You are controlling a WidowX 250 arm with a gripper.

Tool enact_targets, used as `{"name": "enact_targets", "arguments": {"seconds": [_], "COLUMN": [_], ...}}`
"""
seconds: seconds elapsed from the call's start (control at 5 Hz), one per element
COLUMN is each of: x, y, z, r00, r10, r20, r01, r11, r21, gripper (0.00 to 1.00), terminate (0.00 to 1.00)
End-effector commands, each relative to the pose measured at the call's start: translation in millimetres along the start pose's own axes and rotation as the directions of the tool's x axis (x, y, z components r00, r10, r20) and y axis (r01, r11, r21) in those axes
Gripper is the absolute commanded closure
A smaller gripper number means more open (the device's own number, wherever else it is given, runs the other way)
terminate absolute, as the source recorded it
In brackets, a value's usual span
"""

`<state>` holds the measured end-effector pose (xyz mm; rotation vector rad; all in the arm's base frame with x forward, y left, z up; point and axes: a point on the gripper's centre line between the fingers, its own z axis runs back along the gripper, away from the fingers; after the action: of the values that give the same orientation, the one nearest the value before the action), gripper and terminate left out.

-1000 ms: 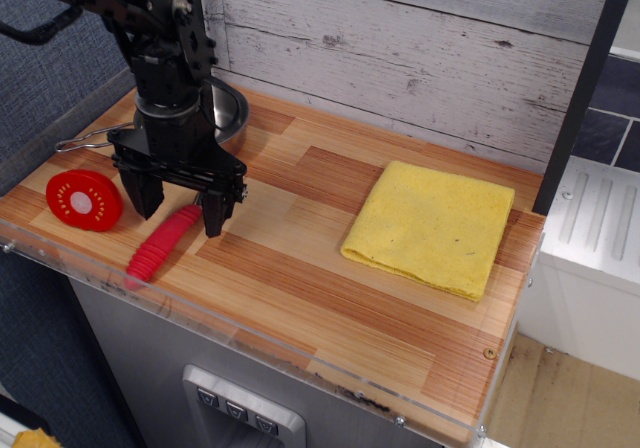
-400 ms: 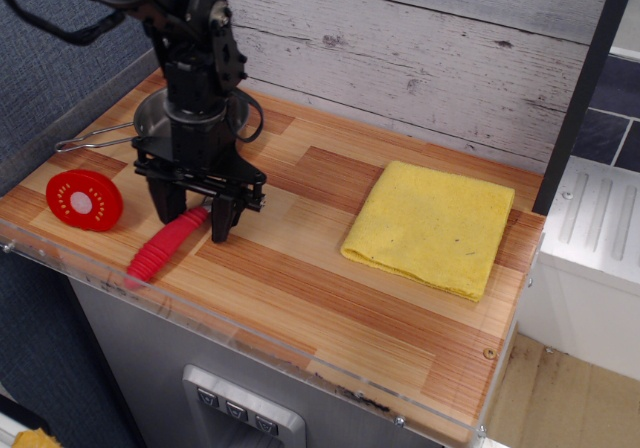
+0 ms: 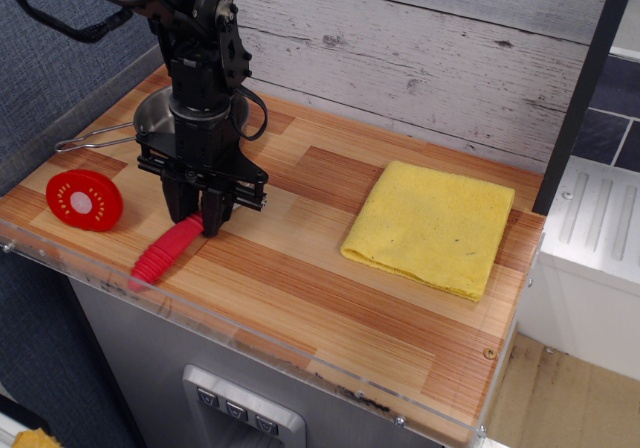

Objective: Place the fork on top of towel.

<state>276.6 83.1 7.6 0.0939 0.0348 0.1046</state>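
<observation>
Claw [image 3: 197, 220]: I see it low over the fork's upper end, fingers narrowed around the handle; firm grip I cannot confirm.
Fork [image 3: 165, 251]: lying on the counter [image 3: 300, 268], well left of the towel, red handle showing, head hidden under the claw.
Towel [image 3: 432, 225]: folded, bare.
Progress: I judge the grasp underway; lift, carry and placing remain.
Also left of towel: red disc [image 3: 83, 200], steel pan [image 3: 150, 123].

arm vertical, gripper [image 3: 195, 218] fingers nearly closed

Wooden counter [image 3: 300, 268] — fork [image 3: 165, 252], towel [image 3: 432, 226], red disc [image 3: 84, 200], pan [image 3: 150, 120].
</observation>
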Motion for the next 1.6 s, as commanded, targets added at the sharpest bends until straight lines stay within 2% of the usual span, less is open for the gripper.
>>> {"name": "enact_targets", "arguments": {"seconds": [0.0,0.2,0.6,0.8,1.2,1.4], "x": [1.9,10.9,57.0,69.3,65.5,63.4], "y": [-20.5,-47.9,-143.2,-166.5,-160.2,-150.2], "z": [71.5,91.1,102.1,90.8,65.3,61.7], "r00": [0.993,0.985,0.987,0.991,0.992,0.992], "r10": [0.079,0.136,0.144,0.123,0.127,0.13], "r20": [0.087,0.11,0.077,0.051,0.004,0.008], "r01": [-0.071,-0.119,-0.119,-0.105,-0.124,-0.126], "r11": [0.994,0.982,0.956,0.958,0.97,0.975], "r21": [-0.087,-0.144,-0.268,-0.268,-0.208,-0.182], "gripper": [1.0,1.0,1.0,1.0,1.0,1.0], "terminate": [0.0,0.0,0.0,0.0,0.0,0.0]}}
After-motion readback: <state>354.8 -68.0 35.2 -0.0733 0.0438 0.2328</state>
